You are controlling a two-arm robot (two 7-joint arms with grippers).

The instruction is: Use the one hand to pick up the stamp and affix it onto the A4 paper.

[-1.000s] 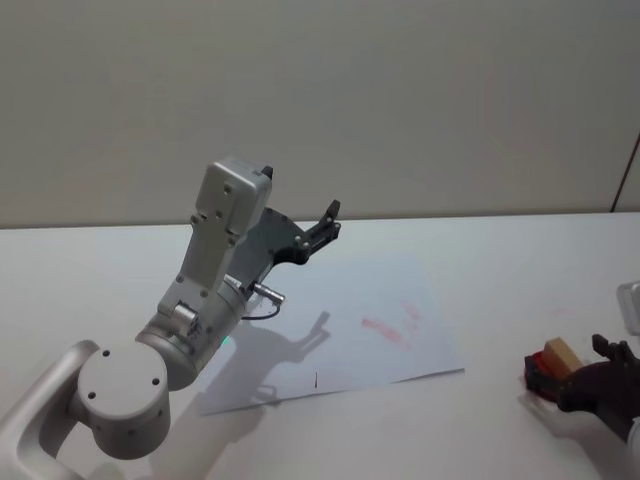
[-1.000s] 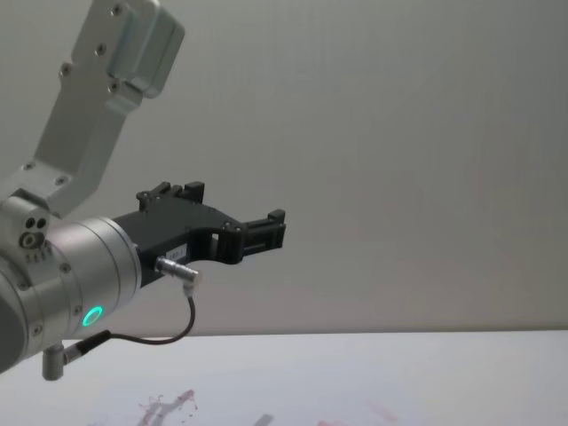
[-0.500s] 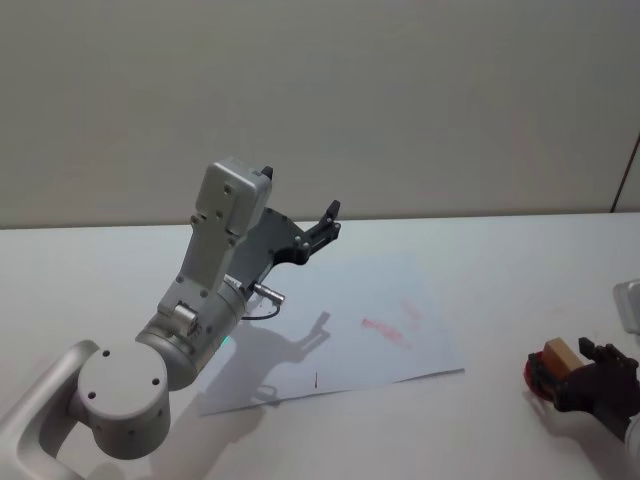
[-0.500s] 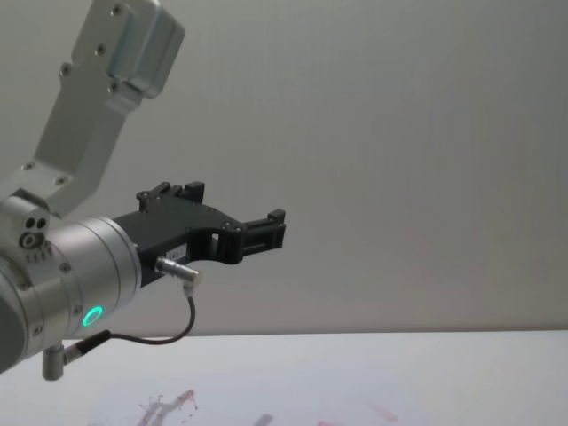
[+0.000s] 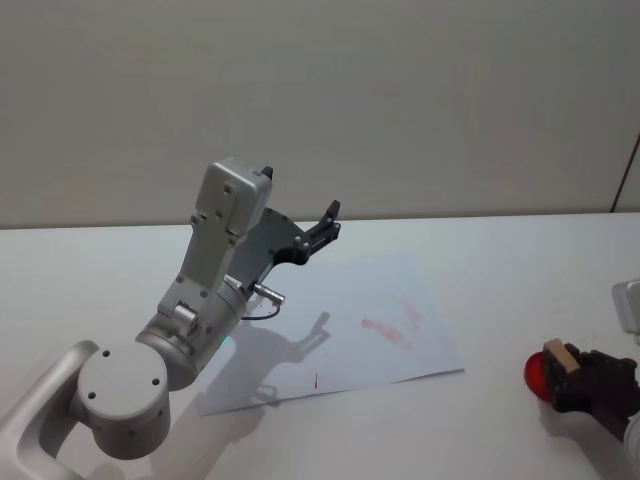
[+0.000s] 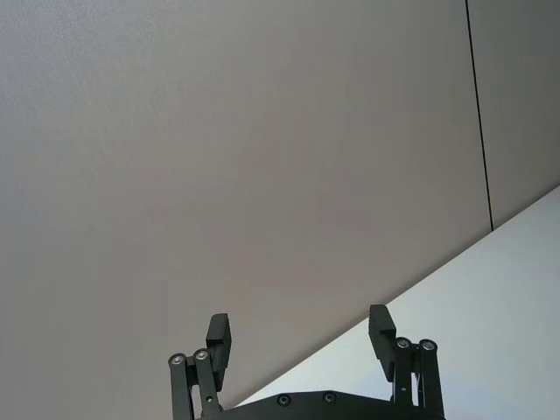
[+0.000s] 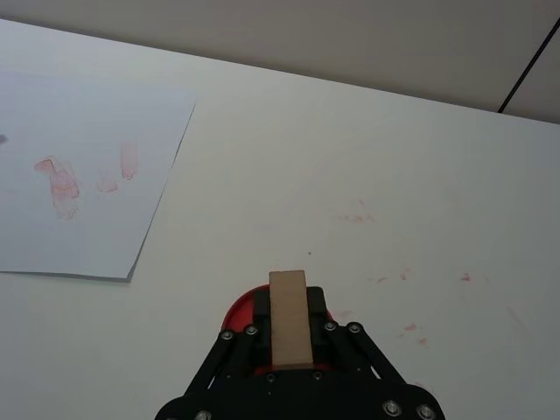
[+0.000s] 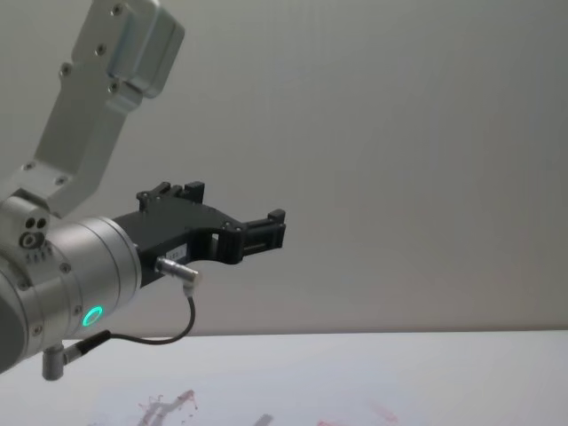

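Note:
The stamp, a small light-tan wooden block, sits at the table's near right, directly over a round red ink pad. My right gripper is shut on it. In the right wrist view the stamp stands between the black fingers, with the red ink pad showing beneath. The A4 paper lies flat mid-table with faint red marks on it, and it also appears as a white sheet. My left gripper hangs raised over the paper's far edge, open and holding nothing.
A white object sits at the right edge of the table. Small red ink stains dot the table beyond the pad. The raised left arm stands over the paper's left part. Bare table lies between paper and pad.
My right gripper's fingers have drawn in around the stamp, and more of the red pad now shows beside it. The left arm has not moved.

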